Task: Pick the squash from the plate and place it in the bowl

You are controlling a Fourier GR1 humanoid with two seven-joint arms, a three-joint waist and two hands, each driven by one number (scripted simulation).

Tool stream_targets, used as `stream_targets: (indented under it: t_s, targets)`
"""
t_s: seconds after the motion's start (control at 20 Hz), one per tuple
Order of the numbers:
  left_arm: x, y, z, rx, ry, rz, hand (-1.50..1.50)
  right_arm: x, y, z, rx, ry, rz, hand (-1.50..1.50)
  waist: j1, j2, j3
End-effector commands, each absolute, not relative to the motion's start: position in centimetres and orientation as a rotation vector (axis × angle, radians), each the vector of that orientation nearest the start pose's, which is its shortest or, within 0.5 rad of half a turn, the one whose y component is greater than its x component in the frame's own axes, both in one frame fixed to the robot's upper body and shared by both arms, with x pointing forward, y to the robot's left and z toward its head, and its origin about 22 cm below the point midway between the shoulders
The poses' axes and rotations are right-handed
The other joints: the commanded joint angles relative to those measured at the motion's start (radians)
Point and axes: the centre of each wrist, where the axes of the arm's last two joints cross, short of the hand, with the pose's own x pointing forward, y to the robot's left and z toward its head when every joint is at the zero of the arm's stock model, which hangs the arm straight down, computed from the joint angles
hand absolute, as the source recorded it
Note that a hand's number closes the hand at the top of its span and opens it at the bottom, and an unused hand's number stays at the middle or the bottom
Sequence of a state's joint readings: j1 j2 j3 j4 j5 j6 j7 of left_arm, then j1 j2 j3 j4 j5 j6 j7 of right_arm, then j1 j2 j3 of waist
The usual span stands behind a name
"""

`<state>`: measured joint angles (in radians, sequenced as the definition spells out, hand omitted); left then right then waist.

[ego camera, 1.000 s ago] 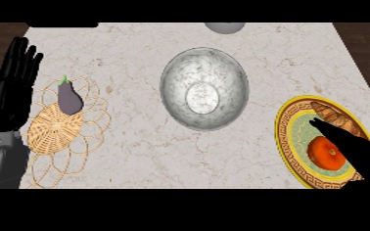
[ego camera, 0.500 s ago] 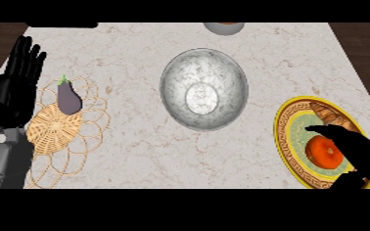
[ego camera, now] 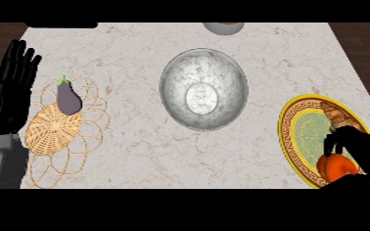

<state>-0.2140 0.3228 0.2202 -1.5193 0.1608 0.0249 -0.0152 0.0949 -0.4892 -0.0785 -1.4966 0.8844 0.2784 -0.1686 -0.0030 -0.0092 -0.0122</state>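
My right hand (ego camera: 348, 142) is down at the lower right of the frame now, and its fingers have curled over the top of the orange squash (ego camera: 336, 168) where a second ago they were only reaching flat across it, so I read this as the grasp closing. The squash sits on the yellow-rimmed plate (ego camera: 288, 129) at the right edge, partly hidden under my fingers; I cannot see whether the thumb has come round the far side. It has not lifted: it has shifted toward the lower right of the plate, nearer the front rim. Just above my fingers, something brown (ego camera: 337, 112) sits on the plate's upper part, close enough that I would mind it on the way up. Moving left, the grey marbled bowl (ego camera: 204, 89) waits in the middle of the table (ego camera: 130, 44), well apart from the plate, so the carry goes up and leftward across bare stone. Further left, a purple eggplant (ego camera: 68, 98) lies on a woven mat (ego camera: 60, 127), no part of this job. At the far left edge my left hand (ego camera: 17, 85) rests with fingers spread and straight, upright, holding nothing. A small grey dish (ego camera: 222, 27) peeks in at the top.
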Motion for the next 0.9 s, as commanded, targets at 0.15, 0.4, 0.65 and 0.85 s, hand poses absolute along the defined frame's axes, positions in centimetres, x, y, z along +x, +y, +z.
stream_targets:
  t_s: [0.15,0.4,0.65,0.85]
  targets:
    - [28.2,33.9,8.2,0.293,-1.772,0.079,0.0,13.5,-43.1,0.9,-0.955,-0.693,0.949,1.5,-0.056,0.0,0.011]
    - [29.1,32.7,9.6,0.268,-1.781,0.035,0.0,10.9,-42.2,2.2,-1.062,-0.72,0.882,1.5,-0.016,0.006,0.012]
    - [29.6,33.4,7.6,0.25,-1.762,0.061,0.0,8.6,-42.2,9.0,-1.239,-0.761,0.837,1.5,-0.021,0.007,0.01]
    - [30.0,33.6,9.0,0.281,-1.809,0.06,0.0,7.4,-40.1,13.0,-1.301,-0.863,0.787,1.5,-0.021,0.007,0.01]
